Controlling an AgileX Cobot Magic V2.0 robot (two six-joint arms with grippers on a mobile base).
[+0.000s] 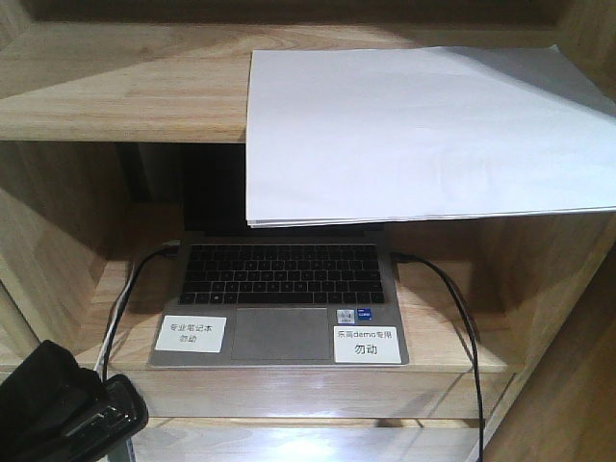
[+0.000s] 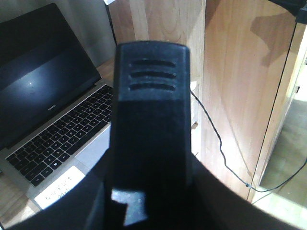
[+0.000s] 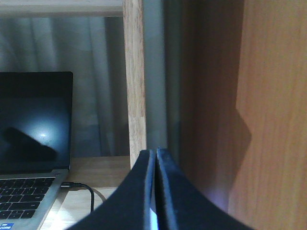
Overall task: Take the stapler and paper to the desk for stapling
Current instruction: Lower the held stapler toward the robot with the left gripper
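Note:
The black stapler (image 2: pixel 151 96) fills the middle of the left wrist view, end-on, with three slots near its far tip. My left gripper (image 2: pixel 152 191) is shut on it, one dark finger on each side. In the front view the stapler (image 1: pixel 91 414) shows at the bottom left corner, in front of the shelf unit. The paper (image 1: pixel 423 135), a thin white stack, lies on the upper shelf and overhangs its front edge above the laptop. My right gripper (image 3: pixel 156 154) is shut with nothing in it, out of the front view, in front of the shelf unit toward its right side. The desk is out of view.
An open laptop (image 1: pixel 279 298) with two white labels sits on the lower shelf of the wooden shelf unit (image 1: pixel 106 96). Black cables (image 1: pixel 462 318) run from both its sides over the shelf's front. A wooden side panel (image 3: pixel 268 96) stands close to the right gripper.

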